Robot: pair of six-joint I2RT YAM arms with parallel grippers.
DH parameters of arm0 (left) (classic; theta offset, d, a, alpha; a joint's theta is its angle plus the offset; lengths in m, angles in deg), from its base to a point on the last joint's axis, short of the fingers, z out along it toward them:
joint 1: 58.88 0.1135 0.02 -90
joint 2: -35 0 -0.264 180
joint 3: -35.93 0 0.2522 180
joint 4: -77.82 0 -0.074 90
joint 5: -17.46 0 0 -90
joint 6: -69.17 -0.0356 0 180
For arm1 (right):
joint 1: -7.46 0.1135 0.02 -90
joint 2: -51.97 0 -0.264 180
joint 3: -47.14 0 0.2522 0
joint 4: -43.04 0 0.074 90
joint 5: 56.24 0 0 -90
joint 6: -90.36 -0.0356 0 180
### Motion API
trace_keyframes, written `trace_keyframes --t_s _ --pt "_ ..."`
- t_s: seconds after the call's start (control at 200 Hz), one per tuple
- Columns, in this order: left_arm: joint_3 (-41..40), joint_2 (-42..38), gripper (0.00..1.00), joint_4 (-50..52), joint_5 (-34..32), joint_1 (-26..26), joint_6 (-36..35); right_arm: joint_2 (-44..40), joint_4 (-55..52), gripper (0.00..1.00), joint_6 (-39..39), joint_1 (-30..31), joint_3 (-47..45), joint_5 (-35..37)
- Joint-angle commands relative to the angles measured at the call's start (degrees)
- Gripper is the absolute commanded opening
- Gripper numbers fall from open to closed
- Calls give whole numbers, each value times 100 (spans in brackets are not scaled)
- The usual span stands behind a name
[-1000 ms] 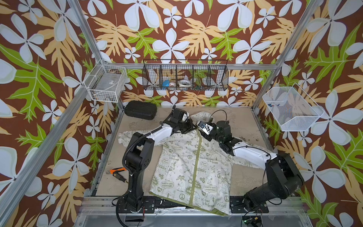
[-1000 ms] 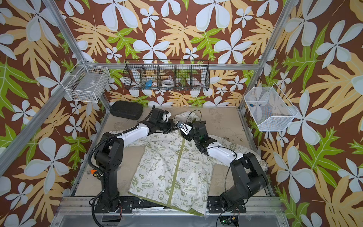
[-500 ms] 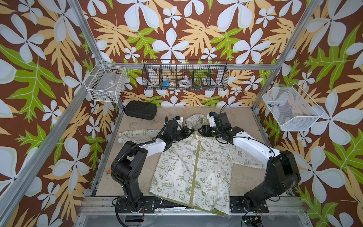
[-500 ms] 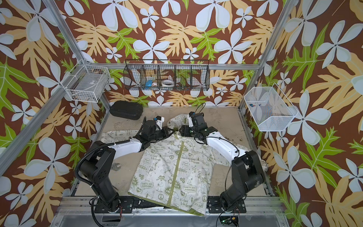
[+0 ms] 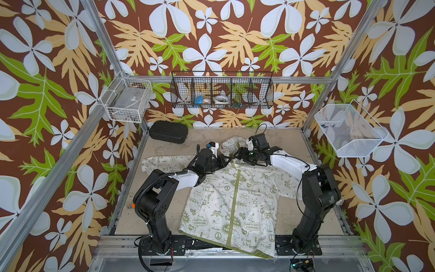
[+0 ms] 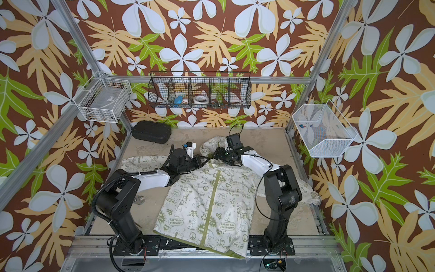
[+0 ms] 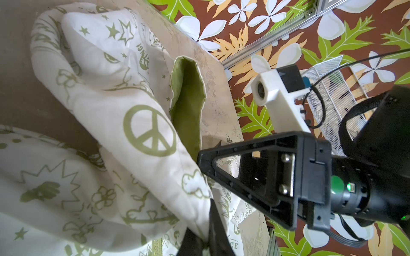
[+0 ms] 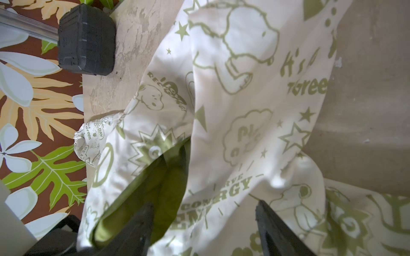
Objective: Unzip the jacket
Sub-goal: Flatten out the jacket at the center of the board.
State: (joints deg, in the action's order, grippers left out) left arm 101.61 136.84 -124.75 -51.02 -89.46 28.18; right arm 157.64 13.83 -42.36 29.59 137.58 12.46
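The jacket (image 5: 237, 202) (image 6: 211, 207) lies flat on the table, front up, hood toward the back wall. Its olive zipper strip (image 5: 236, 188) (image 6: 214, 190) runs closed down the middle. My left gripper (image 5: 226, 160) (image 6: 204, 161) (image 7: 205, 240) sits at the collar's left side, shut on a fold of the jacket's (image 7: 137, 124) cream fabric. The right gripper (image 5: 237, 154) (image 6: 215, 153) (image 8: 204, 221) hovers at the collar's right side by the hood. It is open, with printed cloth (image 8: 233, 137) and green lining lying between its spread fingers.
A black case (image 5: 168, 131) (image 6: 150, 131) (image 8: 86, 40) lies at the table's back left. A black wire basket (image 5: 222, 94) hangs on the back wall, with white baskets on the left (image 5: 128, 99) and right (image 5: 348, 131). A small tool (image 6: 140, 200) lies left of the jacket.
The left arm has shifted a little and its shut gripper has stayed by the collar. The right gripper has swung toward the hood and its jaws have spread wider.
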Motion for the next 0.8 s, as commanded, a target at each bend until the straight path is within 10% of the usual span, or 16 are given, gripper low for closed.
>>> trace_keyframes --t_s 0.0,0.426,0.601,0.656,0.796 --pt "2 3 0 -375 12 -9 15 121 -61 73 -143 -22 245 -194" --pt "-24 147 0 -524 -129 -9 -24 445 -219 59 -227 7 199 -226" --pt "-9 187 0 -490 -195 -9 -43 321 -171 1 -246 6 208 -99" --pt "69 178 0 -223 -269 -9 -153 223 -61 0 -271 -5 138 -39" --pt "378 104 57 534 -417 -9 -507 -288 849 0 -410 -8 -503 307"
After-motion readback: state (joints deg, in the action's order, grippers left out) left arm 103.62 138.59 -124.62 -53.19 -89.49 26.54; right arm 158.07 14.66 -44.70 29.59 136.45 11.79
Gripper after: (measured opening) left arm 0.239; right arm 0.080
